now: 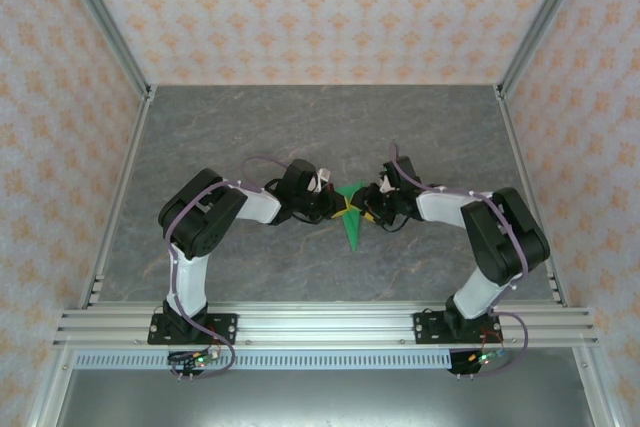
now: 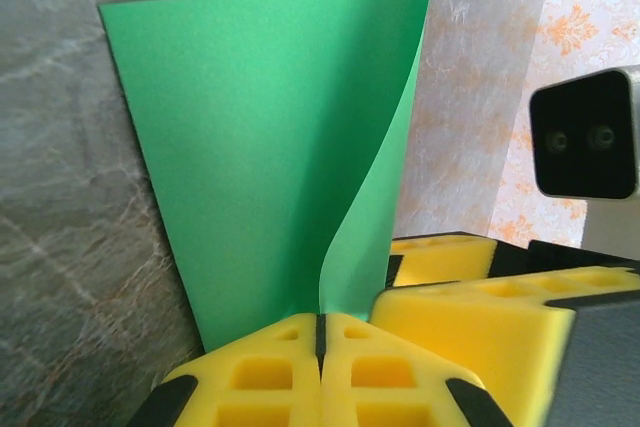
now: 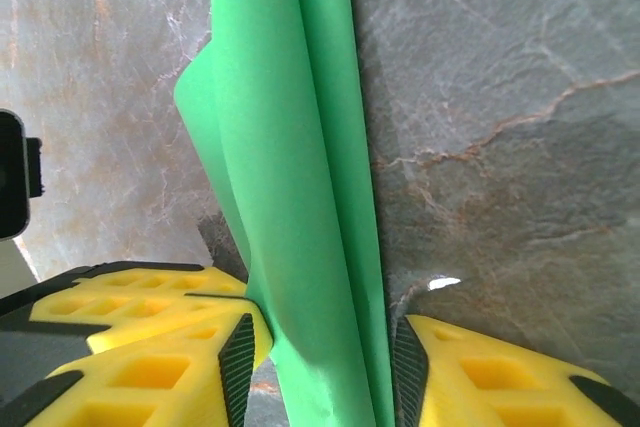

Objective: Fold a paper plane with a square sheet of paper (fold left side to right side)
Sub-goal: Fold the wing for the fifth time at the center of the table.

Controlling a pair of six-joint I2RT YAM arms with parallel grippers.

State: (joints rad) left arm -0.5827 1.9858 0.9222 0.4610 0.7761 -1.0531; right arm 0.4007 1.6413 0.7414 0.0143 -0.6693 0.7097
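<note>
We see the left end effector (image 1: 336, 209) (image 2: 320, 332) fully closed, its yellow fingers (image 2: 260, 377) meeting along a thin seam. The near edge of the bright green, pointed paper plane (image 1: 352, 231) (image 2: 270, 147) runs down into that seam, so the paper is pinched there. Ahead of this end effector the plane spreads as a broad flat panel, with a second layer curling away on the side toward the other arm.

Just beside the left fingers sit the yellow fingers of the right end effector (image 1: 367, 210) (image 3: 320, 367). Its jaws stand partly apart, one black pad (image 3: 237, 357) on each side of the folded paper, which fills the gap between them. We cannot tell whether the pads press on it. Beyond them the plane runs on as long narrow folds.

From above, the two end effectors meet tip to tip over the grey marble-patterned desk (image 1: 250, 127), the plane between them, its point toward the arm bases.
</note>
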